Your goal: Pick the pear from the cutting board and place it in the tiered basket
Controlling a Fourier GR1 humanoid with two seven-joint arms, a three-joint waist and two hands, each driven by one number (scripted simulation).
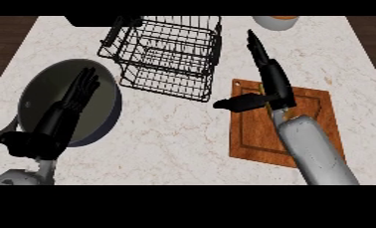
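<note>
The right hand (pixel 266 75) hangs over the cutting board (pixel 253 142), fingers straight and pointing up the counter, thumb out to the side, gripping nothing. No pear can be seen on the board or in the tiered basket (pixel 165 55) (the forearm may hide it), so nothing shows the pick made. The left hand (pixel 73 97) rests open over a pan (pixel 103 117).

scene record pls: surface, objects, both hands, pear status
surface: pale marble counter
board: brown wooden cutting board, right of centre
basket: black wire tiered basket, holds nothing visible
pan: dark round pan, left
bowl: pale bowl, top edge
right hand: open, fingers straight, over the board's upper edge
left hand: open, over pan
pear: not visible
</note>
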